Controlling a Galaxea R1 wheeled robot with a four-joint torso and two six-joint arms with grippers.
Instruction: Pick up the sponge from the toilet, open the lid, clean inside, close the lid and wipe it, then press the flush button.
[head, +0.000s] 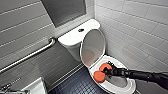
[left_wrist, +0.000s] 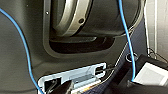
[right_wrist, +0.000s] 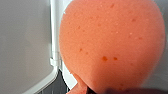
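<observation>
Sponge (head: 100, 72) orange-red, two rounded lobes, pitted; over toilet (head: 75, 36) bowl.

Sponge (right_wrist: 110, 45): porous foam, matt, pitted. Toilet (head: 75, 36): glossy white ceramic, smooth. Grab bar (head: 30, 56): brushed metal. Wall tiles (head: 140, 22): glossy.

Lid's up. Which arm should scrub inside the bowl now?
Right, probably. The right gripper holds the sponge over the open toilet; the left wrist camera faces the robot's own body.
</observation>
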